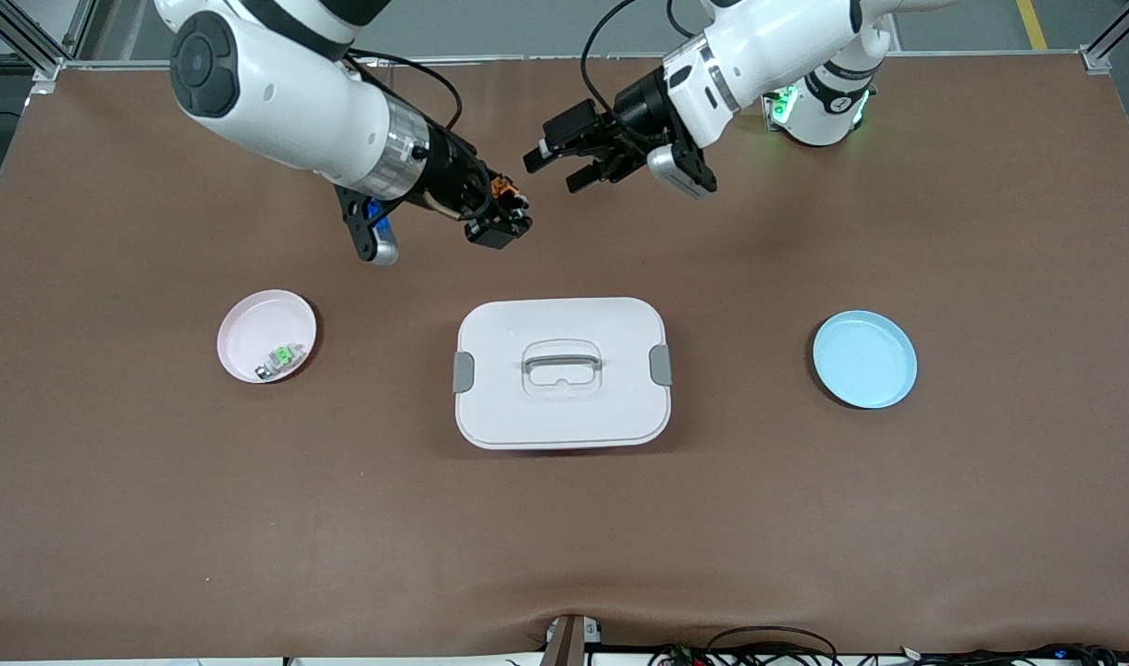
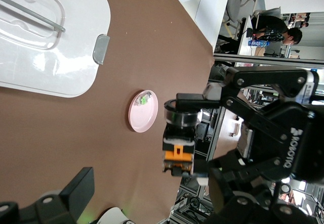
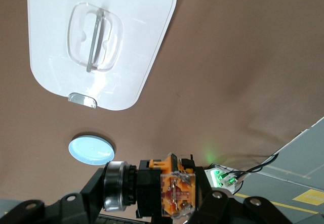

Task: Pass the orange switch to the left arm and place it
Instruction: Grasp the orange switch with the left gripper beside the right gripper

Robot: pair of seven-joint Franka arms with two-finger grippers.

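Observation:
The orange switch [image 1: 503, 188] is held in my right gripper [image 1: 502, 211], which is shut on it over the bare brown table. In the right wrist view the switch [image 3: 174, 188] sits between the jaws, with its silver-ringed end sticking out sideways. My left gripper [image 1: 562, 165] is open and empty, a short gap from the switch and pointing at it. The left wrist view shows the switch [image 2: 178, 150] straight ahead and one of my own fingers [image 2: 78, 186]. The white box [image 1: 562, 372] stands mid-table, away from both grippers. It also shows in the left wrist view [image 2: 50, 47] and the right wrist view [image 3: 136, 37].
A pink plate [image 1: 250, 326] holding a small green-and-silver switch [image 1: 282, 358] lies toward the right arm's end of the table. A blue plate [image 1: 864, 359] lies toward the left arm's end. Both are level with the box.

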